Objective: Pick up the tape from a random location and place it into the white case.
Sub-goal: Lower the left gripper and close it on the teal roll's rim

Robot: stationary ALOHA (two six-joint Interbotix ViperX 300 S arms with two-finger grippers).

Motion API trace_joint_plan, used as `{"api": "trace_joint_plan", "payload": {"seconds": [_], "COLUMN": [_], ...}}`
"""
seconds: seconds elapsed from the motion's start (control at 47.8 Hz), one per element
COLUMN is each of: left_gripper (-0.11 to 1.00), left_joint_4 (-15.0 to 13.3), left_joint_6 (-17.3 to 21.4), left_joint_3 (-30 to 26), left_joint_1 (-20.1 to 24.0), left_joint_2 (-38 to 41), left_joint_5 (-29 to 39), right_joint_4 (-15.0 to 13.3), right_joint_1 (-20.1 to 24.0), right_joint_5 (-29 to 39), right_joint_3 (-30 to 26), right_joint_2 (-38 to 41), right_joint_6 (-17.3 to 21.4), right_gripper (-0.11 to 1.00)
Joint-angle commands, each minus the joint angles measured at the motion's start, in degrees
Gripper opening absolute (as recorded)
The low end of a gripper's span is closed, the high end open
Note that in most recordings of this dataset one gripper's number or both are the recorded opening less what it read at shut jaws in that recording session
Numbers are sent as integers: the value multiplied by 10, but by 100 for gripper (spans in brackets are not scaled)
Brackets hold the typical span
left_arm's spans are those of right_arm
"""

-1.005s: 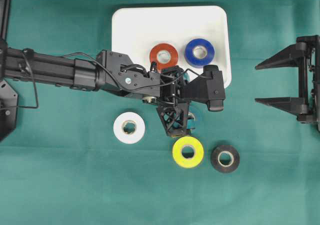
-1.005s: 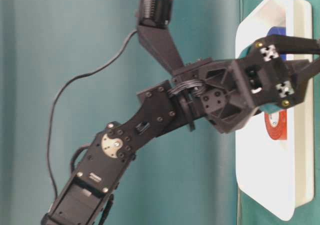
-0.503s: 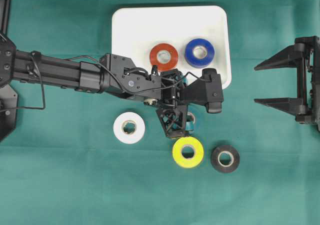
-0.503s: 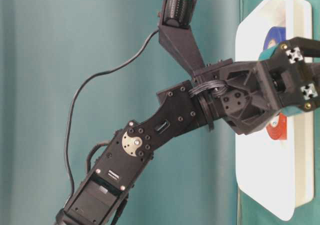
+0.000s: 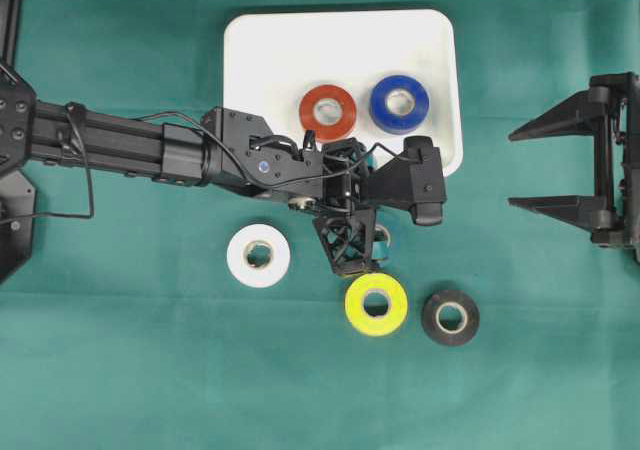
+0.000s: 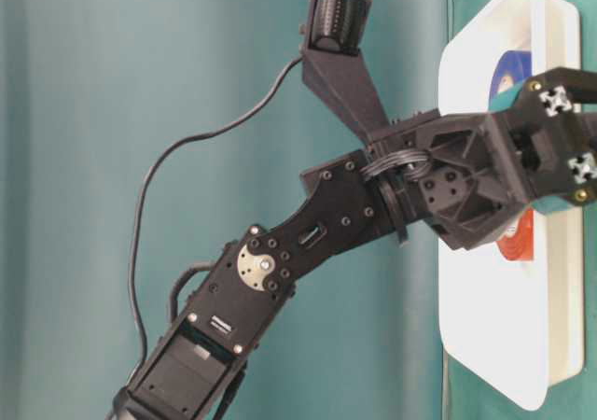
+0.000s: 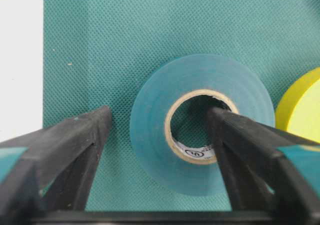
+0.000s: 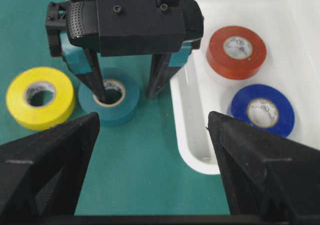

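Currently your left gripper (image 7: pixel 157 130) straddles the wall of the teal tape (image 7: pixel 202 122), lying flat on the cloth just beside the white case (image 8: pixel 200 160): one finger in the core, one outside, jaws part open, nothing clamped. Right gripper (image 5: pixel 560 165) stands wide, empty, well apart.

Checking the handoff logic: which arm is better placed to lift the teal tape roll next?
Left. The left pincer already straddles one wall of the teal tape roll, one finger in its core, one outside. The right pincer hangs open off to the side, well away from the roll.
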Motion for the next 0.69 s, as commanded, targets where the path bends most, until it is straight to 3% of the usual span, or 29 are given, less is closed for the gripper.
{"api": "trace_joint_plan", "payload": {"seconds": [0.0,0.126,0.188,0.67], "left_gripper": [75,36,22,21], "left_joint_4": [2,2,2,-1], "left_joint_6": [1,1,1,0], "left_joint_3": [-5,-5,-6,-6], "left_joint_1": [-1,-1,-1,-3], "left_joint_2": [-8,-10,-10,-14], "left_joint_5": [5,6,7,11], "right_joint_4": [-1,-1,-1,-1], "right_joint_1": [1,0,1,0], "right_joint_5": [-4,-5,-6,-5], "right_joint_3": [-5,-5,-5,-6], "right_joint_2": [2,2,2,2], "right_joint_6": [-1,-1,-1,0], "right_gripper": [83,83,83,83]}}
